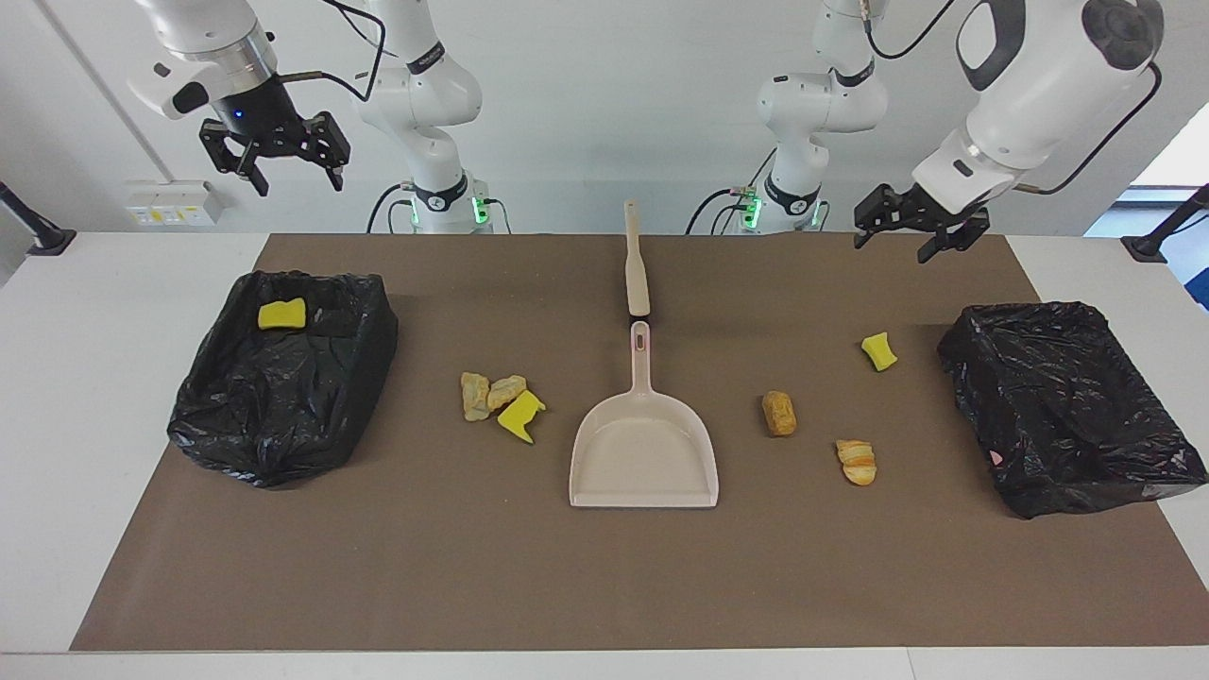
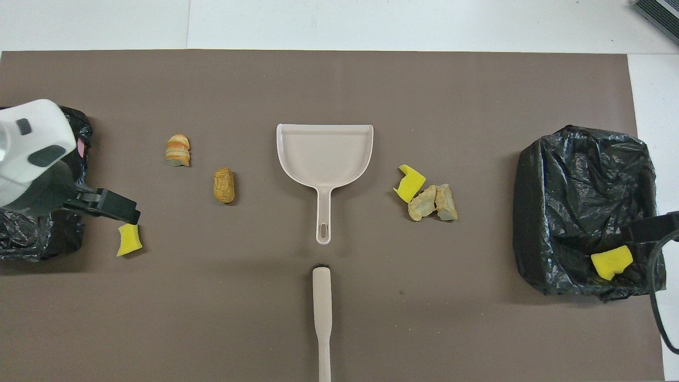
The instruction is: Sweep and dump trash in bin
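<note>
The trash lies loose on the brown mat: a yellow sponge chunk [image 1: 879, 350] [image 2: 129, 239], a brown lump [image 1: 779, 413] [image 2: 224, 185] and a bread-like lump [image 1: 858, 462] [image 2: 177, 150] toward the left arm's end. Two tan lumps [image 1: 489, 393] [image 2: 431, 202] and a yellow chunk [image 1: 520, 416] [image 2: 409, 183] lie toward the right arm's end. Another yellow chunk [image 1: 281, 314] [image 2: 611, 262] lies in the black-bagged bin [image 1: 283, 406] there. My left gripper [image 1: 914, 231] [image 2: 109, 207] is open and empty, in the air over the mat by the first yellow chunk. My right gripper [image 1: 274, 156] is open and empty, high over that bin.
A beige dustpan [image 1: 644, 444] [image 2: 324, 154] lies mid-mat, handle toward the robots. A beige brush handle [image 1: 636, 264] [image 2: 321, 318] lies in line with it, nearer the robots. A second black-bagged bin [image 1: 1067, 416] [image 2: 26, 233] stands at the left arm's end.
</note>
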Robot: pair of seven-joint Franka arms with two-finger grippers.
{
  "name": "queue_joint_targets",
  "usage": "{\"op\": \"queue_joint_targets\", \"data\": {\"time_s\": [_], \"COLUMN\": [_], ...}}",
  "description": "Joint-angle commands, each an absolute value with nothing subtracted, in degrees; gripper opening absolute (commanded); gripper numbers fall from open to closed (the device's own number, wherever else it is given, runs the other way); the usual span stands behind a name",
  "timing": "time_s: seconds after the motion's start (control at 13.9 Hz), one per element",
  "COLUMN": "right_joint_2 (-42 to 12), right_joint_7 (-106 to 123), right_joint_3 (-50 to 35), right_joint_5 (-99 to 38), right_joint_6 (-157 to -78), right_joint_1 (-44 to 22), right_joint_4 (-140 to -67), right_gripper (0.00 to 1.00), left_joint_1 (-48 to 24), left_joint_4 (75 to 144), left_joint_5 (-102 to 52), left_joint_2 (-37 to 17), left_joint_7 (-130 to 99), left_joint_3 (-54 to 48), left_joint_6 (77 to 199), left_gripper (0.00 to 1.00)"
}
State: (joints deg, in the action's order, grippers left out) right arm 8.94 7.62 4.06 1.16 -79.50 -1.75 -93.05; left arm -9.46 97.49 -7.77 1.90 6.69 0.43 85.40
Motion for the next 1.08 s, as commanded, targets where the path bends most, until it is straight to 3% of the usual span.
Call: {"op": "queue_joint_targets", "data": {"time_s": [0.0, 0.29, 0.58, 0.72, 1.01], "right_joint_2": [10.4, 11.1, 11.9, 14.2, 12.2], "right_joint_7": [9.5, 9.4, 9.8, 9.1, 8.5], "right_joint_3": [4.2, 4.7, 4.6, 4.5, 3.8], "right_joint_5": [0.9, 0.9, 0.9, 0.9, 0.3], "right_joint_6": [-78.2, -74.2, -73.4, -78.4, -82.5], "right_joint_1": [-0.8, 0.2, 1.3, 0.8, 0.4], "right_joint_4": [-94.6, -94.6, -95.5, -102.8, -103.4], "right_gripper": [1.00, 1.00, 1.00, 1.00, 1.00], "left_joint_1": [-14.3, -23.1, -33.2, -38.5, -48.4], "left_joint_4": [108.7, 122.2, 129.2, 132.1, 140.8], "left_joint_5": [-8.3, -8.3, -8.3, -8.3, -8.2], "left_joint_2": [8.0, 14.9, 15.2, 14.8, 14.2], "left_joint_7": [6.4, -0.4, -11.7, -16.8, -28.0], "left_joint_3": [1.1, 1.1, 1.1, 1.1, 1.1], "left_joint_6": [91.0, 99.5, 107.5, 111.2, 124.3], "left_gripper": [1.00, 1.00, 1.00, 1.00, 1.00]}}
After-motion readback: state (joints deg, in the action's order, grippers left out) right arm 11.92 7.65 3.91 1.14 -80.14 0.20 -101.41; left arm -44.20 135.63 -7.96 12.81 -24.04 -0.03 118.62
